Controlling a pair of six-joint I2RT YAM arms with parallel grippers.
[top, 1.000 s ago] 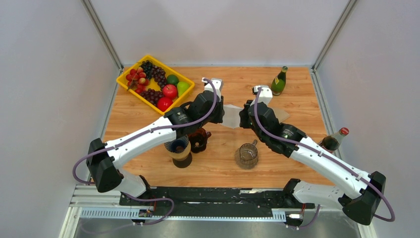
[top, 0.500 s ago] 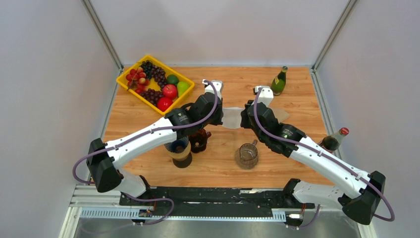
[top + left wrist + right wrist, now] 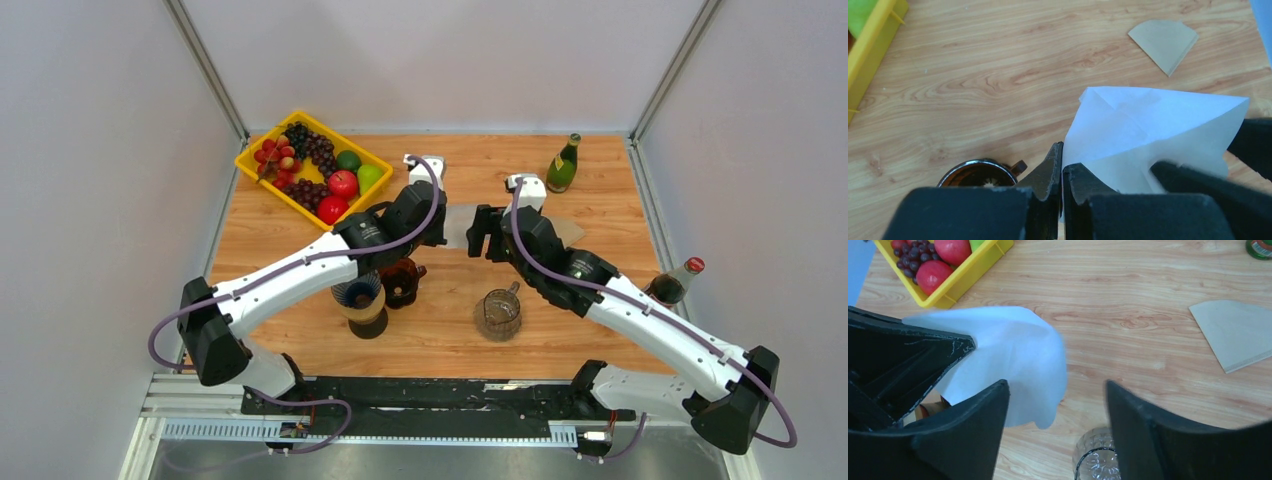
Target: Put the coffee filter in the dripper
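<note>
Contact sits with the left gripper: its fingers are pressed together on one edge of the white coffee filter, which hangs partly unfolded in the air above the wooden table. The right gripper is spread, one finger on each side of the filter's far lobe. I can see no touch there, so the filter seems to hang from the left gripper alone.

The task looks about midway. The filter is up off the table and in hand, but not in the brown dripper, which stands on the table below and to the left of the left fingers. Its mouth shows no filter. What is left, by my reckoning, is to carry the filter over that mouth, lower it in point-down, and let go.

From above, both arms reach forward from their bases and angle inward, wrists nearly nose to nose at mid-table. The left forearm passes over the dripper. A brown paper filter lies flat, well apart.
</note>
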